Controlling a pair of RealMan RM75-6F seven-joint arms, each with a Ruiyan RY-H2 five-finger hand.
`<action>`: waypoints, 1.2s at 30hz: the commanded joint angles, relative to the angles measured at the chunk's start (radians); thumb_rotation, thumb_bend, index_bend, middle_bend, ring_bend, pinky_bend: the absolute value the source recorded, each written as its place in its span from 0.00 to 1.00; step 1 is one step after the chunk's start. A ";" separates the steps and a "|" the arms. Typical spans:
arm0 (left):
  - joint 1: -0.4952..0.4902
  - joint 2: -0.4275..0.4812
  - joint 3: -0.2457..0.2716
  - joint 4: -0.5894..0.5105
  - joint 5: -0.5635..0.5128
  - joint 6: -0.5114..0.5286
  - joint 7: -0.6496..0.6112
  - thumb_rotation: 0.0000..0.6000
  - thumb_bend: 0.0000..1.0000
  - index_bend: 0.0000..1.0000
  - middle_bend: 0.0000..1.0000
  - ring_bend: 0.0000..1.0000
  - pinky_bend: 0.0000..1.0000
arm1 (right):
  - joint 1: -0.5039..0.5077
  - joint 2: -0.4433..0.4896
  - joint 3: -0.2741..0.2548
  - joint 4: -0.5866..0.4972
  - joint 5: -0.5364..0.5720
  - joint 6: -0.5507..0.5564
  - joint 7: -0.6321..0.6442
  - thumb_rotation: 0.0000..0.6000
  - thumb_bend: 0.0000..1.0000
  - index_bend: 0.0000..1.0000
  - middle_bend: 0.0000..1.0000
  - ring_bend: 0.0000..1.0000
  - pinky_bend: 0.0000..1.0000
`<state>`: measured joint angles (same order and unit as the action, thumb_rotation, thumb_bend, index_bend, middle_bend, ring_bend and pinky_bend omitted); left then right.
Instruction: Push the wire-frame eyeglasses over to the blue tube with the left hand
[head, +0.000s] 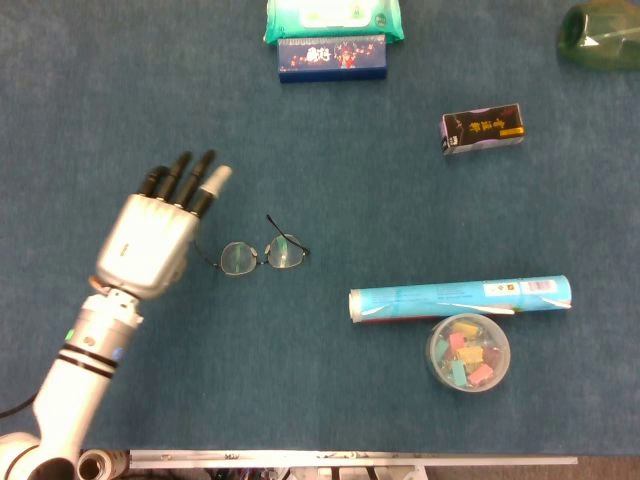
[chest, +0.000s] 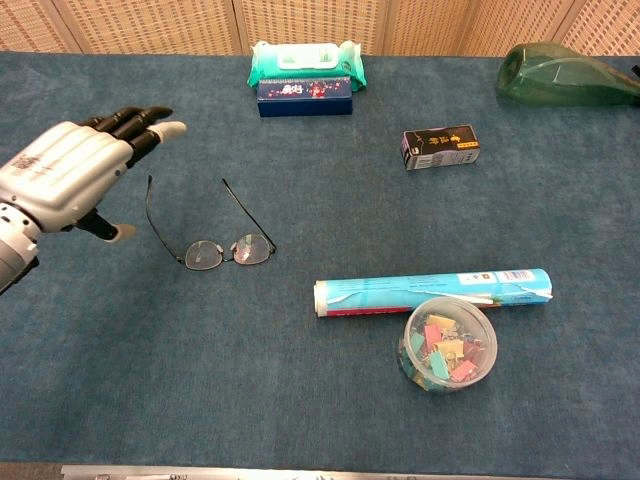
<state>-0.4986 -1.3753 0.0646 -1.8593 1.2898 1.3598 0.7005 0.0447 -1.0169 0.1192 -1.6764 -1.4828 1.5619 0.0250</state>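
The wire-frame eyeglasses lie on the blue counter, lenses down and temples unfolded, to the left of the blue tube and apart from it. The left robot hand is held clear of them, further left of the glasses, with its fingers stretched out and nothing in its grasp. The right hand is not seen in either view.

The glasses are judged to be light, thin and springy, easily snagged or spun, and the lenses could be scratched on the felt-like cover. A push is best laid flat against the left lens rim and hinge, not against a loose temple, which would fold or pivot the frame.

A tub of coloured clips is seen touching the tube's near side, so an overshoot may jostle it. A small black box, a dark blue box with a wipes pack behind it, and a green bottle lie well beyond the tube. Nothing is seen between glasses and tube.
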 joint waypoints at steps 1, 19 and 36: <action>0.026 0.029 -0.017 0.007 -0.010 0.031 0.009 1.00 0.00 0.00 0.00 0.00 0.16 | 0.000 0.000 -0.001 -0.001 -0.001 0.000 -0.001 1.00 0.17 0.55 0.46 0.43 0.53; 0.032 -0.016 -0.084 0.167 -0.078 -0.051 -0.035 1.00 0.19 0.00 0.00 0.00 0.16 | 0.003 -0.002 0.002 0.004 0.010 -0.010 -0.002 1.00 0.17 0.55 0.46 0.43 0.53; 0.026 -0.042 -0.098 0.157 -0.024 -0.098 -0.107 1.00 0.34 0.00 0.00 0.00 0.16 | 0.002 0.001 0.003 0.003 0.010 -0.007 0.004 1.00 0.17 0.55 0.46 0.43 0.53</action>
<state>-0.4716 -1.4149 -0.0328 -1.6998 1.2638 1.2631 0.5916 0.0462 -1.0158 0.1221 -1.6739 -1.4730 1.5548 0.0288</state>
